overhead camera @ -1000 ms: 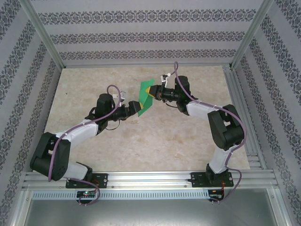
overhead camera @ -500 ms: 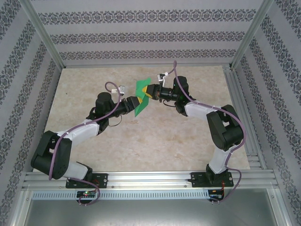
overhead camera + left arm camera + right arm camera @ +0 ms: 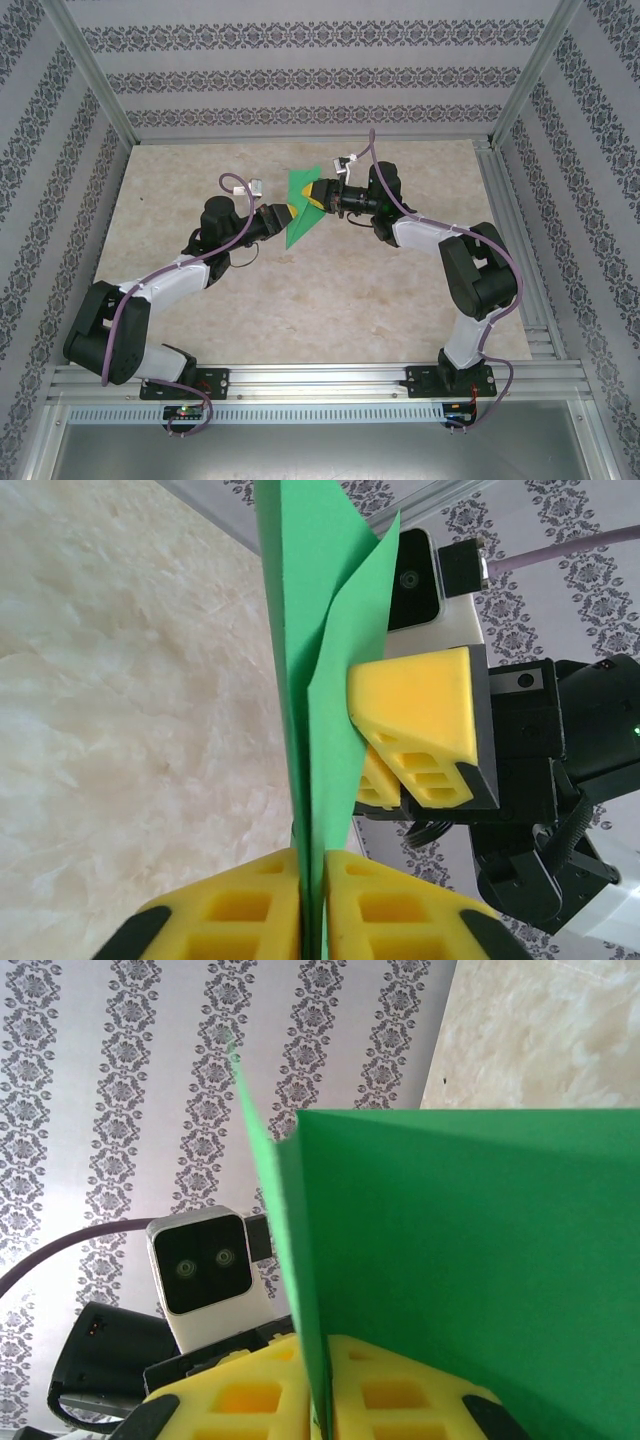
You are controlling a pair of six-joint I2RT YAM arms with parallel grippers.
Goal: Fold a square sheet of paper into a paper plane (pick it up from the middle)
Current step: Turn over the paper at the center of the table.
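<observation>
The folded bright green sheet of paper (image 3: 300, 630) stands on edge, clenched between the left gripper's (image 3: 310, 880) jaws and the right gripper's (image 3: 318, 1365).

Above the middle of the table (image 3: 200, 290), the paper (image 3: 300, 232) hangs between left jaws and right jaws

You face a beige marbled tabletop (image 3: 330, 300), damask-patterned walls (image 3: 300, 70) left, right and far, aluminium rails (image 3: 320, 375) near.

room at the edges, a block in the middle
left gripper (image 3: 287, 214) and right gripper (image 3: 316, 195) meet at the green paper (image 3: 297, 186) over the table's (image 3: 170, 170) middle; its far edge lies bare.
</observation>
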